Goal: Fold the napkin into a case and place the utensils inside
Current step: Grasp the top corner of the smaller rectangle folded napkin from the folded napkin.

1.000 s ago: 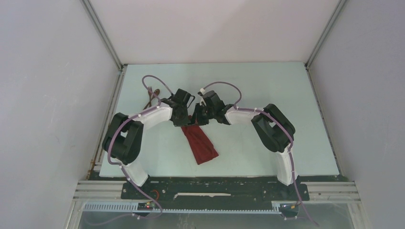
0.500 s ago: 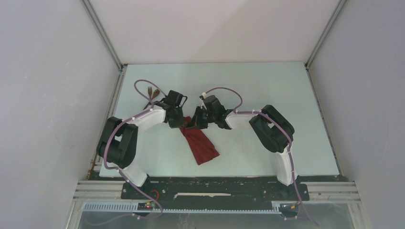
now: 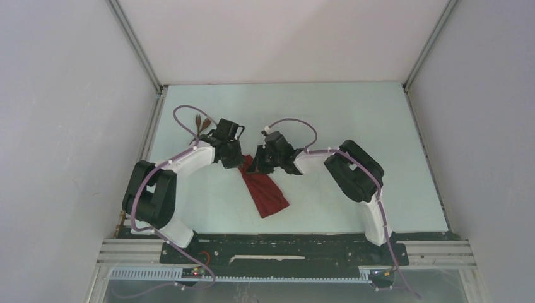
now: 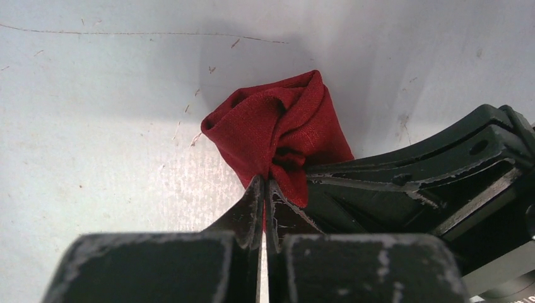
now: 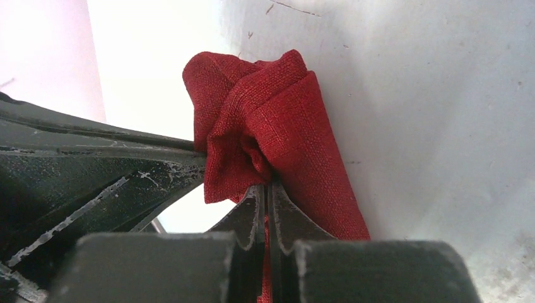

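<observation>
The dark red napkin lies as a narrow folded strip on the pale table, running from the near middle up to both grippers. My left gripper is shut on the strip's far end, red cloth pinched between its fingertips. My right gripper is shut on the same bunched end, right beside the left one. The cloth crumples between them. Dark brown utensils lie at the far left, partly hidden behind the left arm's cable.
A metal frame rail borders the table's left edge close to the utensils. White enclosure walls stand around the table. The right arm's elbow is raised over the right half.
The right gripper has moved slightly toward the near edge. The utensils at the far left are more exposed.
</observation>
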Action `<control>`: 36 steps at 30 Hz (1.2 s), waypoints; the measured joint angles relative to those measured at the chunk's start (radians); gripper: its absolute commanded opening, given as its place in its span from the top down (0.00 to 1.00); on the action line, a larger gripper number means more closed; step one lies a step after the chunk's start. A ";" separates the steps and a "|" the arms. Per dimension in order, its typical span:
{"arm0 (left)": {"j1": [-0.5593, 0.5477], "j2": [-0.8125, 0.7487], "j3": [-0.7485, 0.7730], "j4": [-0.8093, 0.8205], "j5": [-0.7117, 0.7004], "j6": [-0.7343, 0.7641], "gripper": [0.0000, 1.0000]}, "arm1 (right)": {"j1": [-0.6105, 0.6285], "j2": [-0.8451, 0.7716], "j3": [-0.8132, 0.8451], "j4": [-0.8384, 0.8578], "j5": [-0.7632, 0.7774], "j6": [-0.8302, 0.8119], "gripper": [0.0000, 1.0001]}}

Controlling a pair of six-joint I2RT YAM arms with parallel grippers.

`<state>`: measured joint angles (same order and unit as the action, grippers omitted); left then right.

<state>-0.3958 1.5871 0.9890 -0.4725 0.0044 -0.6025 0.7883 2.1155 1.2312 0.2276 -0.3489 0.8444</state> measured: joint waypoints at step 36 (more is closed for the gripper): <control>0.072 -0.043 -0.085 0.045 0.060 -0.037 1.00 | -0.068 0.088 -0.042 0.399 -0.344 0.012 0.60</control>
<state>-0.3237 1.5440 0.9043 -0.4274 0.0647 -0.6392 0.7204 2.2032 1.1893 0.6262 -0.6933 0.8562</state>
